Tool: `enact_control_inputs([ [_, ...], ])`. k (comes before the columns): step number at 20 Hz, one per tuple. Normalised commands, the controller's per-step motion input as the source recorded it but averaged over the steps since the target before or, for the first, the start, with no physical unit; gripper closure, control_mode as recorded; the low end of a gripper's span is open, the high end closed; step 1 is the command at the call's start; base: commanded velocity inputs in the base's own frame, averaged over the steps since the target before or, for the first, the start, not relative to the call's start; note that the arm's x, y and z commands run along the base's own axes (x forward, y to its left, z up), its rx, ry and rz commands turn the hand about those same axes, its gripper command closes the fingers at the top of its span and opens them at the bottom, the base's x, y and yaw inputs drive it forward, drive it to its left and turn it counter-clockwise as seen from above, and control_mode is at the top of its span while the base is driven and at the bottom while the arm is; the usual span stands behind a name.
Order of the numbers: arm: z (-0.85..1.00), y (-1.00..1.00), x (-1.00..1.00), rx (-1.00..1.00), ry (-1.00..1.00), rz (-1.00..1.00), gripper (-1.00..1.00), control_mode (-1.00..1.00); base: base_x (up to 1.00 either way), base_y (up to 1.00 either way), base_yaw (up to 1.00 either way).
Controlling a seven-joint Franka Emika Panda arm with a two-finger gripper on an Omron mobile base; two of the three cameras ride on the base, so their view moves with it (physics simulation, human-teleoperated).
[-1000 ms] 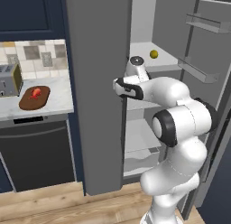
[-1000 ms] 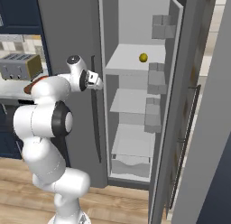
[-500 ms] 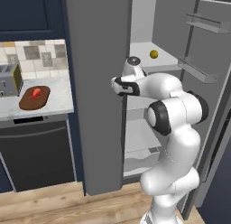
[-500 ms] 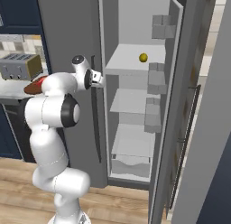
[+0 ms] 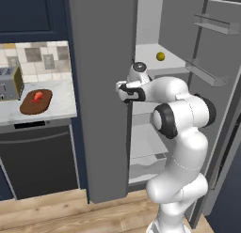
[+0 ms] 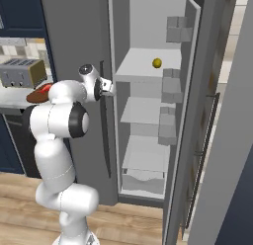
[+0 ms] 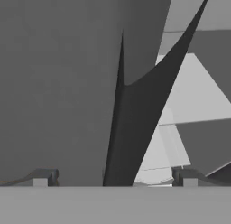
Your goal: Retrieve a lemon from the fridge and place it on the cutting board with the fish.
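The lemon (image 5: pixel 160 56) (image 6: pixel 157 63) lies on the upper shelf inside the open grey fridge (image 5: pixel 103 86) (image 6: pixel 74 36). My gripper (image 5: pixel 123 91) (image 6: pixel 107 86) (image 7: pixel 115 180) is open at the inner edge of the fridge's left door, lower than the lemon and well short of it. In the hand view its fingertips (image 7: pixel 45 178) stand wide apart with the dark door handle between them. The oval cutting board (image 5: pixel 36 102) (image 6: pixel 35 96) lies on the counter to the left with the red-orange fish (image 5: pixel 37 95) on it; my arm partly hides the board in the right base view.
A toaster (image 5: pixel 9 84) (image 6: pixel 22 73) stands on the counter beside the board. The fridge's right door (image 5: pixel 212 72) (image 6: pixel 217 115) is swung wide with racks (image 5: pixel 207 74) on it. Lower shelves (image 6: pixel 146 110) and a drawer (image 6: pixel 143 182) sit below the lemon.
The arm's elbow has risen and folded closer to the fridge; the gripper has shifted slightly toward the left door's edge. Lemon, board and fish have not moved.
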Motion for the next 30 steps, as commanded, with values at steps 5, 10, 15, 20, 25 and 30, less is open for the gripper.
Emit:
enact_control_inputs([
  [5, -0.17, 0.0, 0.24, 0.0, -0.06, 0.0, -1.0, -1.0, 0.0, 0.0, 0.0],
  [10, -0.17, 0.0, 0.13, 0.0, -0.01, 0.0, -1.0, -1.0, 0.0, 0.0, 0.0],
  [15, 0.0, 0.0, 0.21, 0.0, 0.0, 0.0, 1.0, -1.0, 0.0, 0.0, 0.0],
  [20, -0.01, 0.0, 0.14, 0.0, -0.02, 0.0, 1.0, -1.0, 0.0, 0.0, 0.0],
  [25, -0.01, 0.0, 0.03, 0.0, -0.01, 0.0, 1.0, -1.0, 0.0, 0.0, 0.0],
  [30, 0.0, 0.0, -0.01, 0.0, 0.0, -0.01, 1.0, -1.0, 0.0, 0.0, 0.0],
])
